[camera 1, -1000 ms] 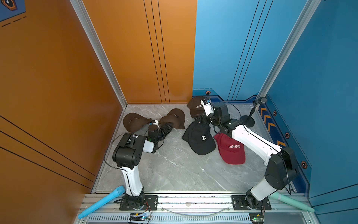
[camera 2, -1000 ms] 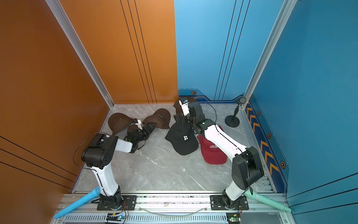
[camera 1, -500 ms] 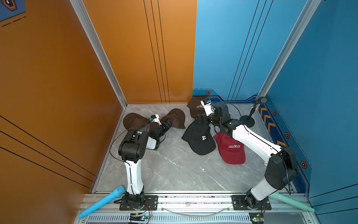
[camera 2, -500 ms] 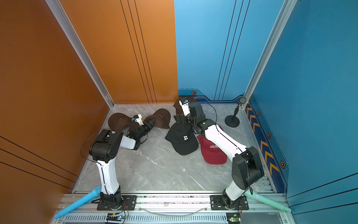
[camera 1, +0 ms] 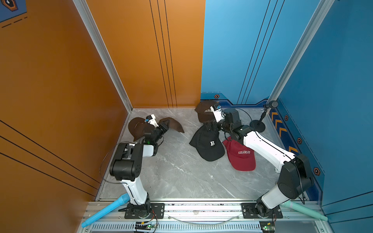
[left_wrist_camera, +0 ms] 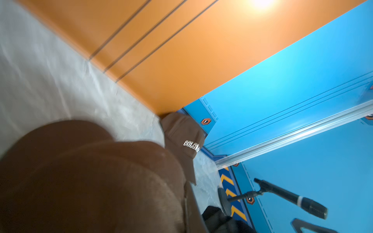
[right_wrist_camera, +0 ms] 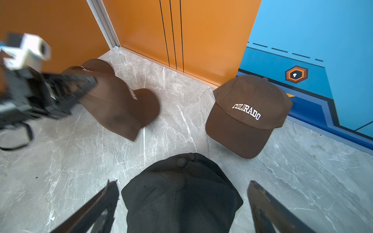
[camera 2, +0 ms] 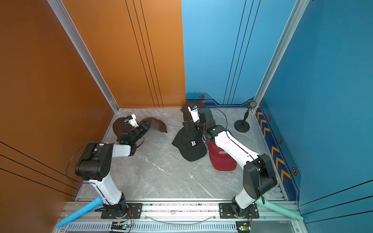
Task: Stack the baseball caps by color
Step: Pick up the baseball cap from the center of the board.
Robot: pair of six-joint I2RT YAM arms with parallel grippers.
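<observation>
In both top views my left gripper [camera 1: 165,122] [camera 2: 146,123] is shut on the edge of a dark brown cap [camera 1: 174,126] [right_wrist_camera: 121,109] at the back left. A second brown cap [camera 1: 137,126] lies just behind the wrist. In the left wrist view brown fabric [left_wrist_camera: 90,181] hides the jaws. My right gripper [camera 1: 211,126] [right_wrist_camera: 181,193] stands open astride the back of the black "R" cap [camera 1: 210,145] [right_wrist_camera: 181,197], fingers [right_wrist_camera: 105,199] either side of it. A brown COLORADO cap [camera 1: 204,110] [right_wrist_camera: 248,113] sits by the back wall. A red COLORADO cap [camera 1: 242,155] lies under my right forearm.
A black microphone stand [camera 1: 257,126] [left_wrist_camera: 282,193] stands at the back right corner. Orange walls close the left and back, blue walls the right. The marble floor [camera 1: 181,173] stretches toward the front rail. Foam-covered bars [camera 1: 105,209] jut out at both front corners.
My left gripper moved left and pulled the right-hand brown cap along with it. The right arm and the other caps stayed put.
</observation>
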